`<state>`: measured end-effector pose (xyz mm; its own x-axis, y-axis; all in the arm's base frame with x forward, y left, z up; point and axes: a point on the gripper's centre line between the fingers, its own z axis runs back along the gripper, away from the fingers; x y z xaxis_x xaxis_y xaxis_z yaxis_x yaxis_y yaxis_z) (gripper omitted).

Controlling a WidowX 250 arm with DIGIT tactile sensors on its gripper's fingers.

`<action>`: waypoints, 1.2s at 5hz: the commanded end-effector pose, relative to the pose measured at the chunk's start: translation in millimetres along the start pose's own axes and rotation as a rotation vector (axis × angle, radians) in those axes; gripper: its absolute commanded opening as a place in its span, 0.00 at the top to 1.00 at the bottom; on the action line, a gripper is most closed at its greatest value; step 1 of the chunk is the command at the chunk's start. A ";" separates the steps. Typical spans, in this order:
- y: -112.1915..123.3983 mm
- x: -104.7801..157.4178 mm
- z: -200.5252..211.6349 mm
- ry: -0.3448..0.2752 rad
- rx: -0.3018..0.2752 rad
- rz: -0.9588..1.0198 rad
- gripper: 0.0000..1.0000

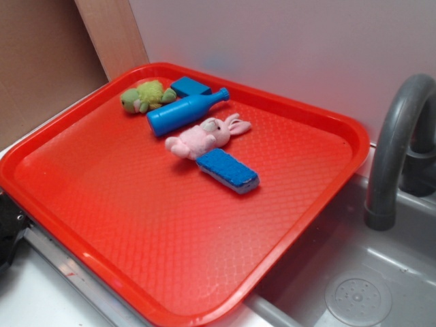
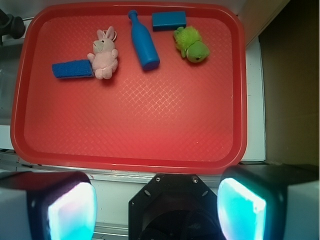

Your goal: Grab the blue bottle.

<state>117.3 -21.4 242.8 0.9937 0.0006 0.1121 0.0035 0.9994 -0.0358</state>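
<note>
The blue bottle (image 1: pixel 184 112) lies on its side at the far end of the red tray (image 1: pixel 170 231), neck towards the back wall. In the wrist view the blue bottle (image 2: pixel 144 42) lies near the tray's (image 2: pixel 135 125) top edge, neck up. My gripper (image 2: pixel 157 207) hovers high above the tray's near rim, far from the bottle. It is open wide, with one fingertip (image 2: pixel 70 210) at the lower left and the other at the lower right, and nothing between them.
A pink plush bunny (image 1: pixel 204 136) and a flat blue pad (image 1: pixel 228 170) lie left of the bottle in the wrist view. A green plush toy (image 1: pixel 146 97) and a blue block (image 1: pixel 191 86) lie behind it. A grey faucet (image 1: pixel 398 150) and sink (image 1: pixel 357 286) adjoin the tray.
</note>
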 end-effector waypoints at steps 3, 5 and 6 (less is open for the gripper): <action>4.3 83.4 -35.3 0.008 -0.012 0.022 0.00; 10.5 177.3 -106.6 -0.027 -0.023 -0.070 0.00; -2.8 194.0 -161.1 0.043 -0.001 -0.181 0.00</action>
<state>317.7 -18.8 84.2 0.9882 -0.1531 -0.0027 0.1530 0.9878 -0.0298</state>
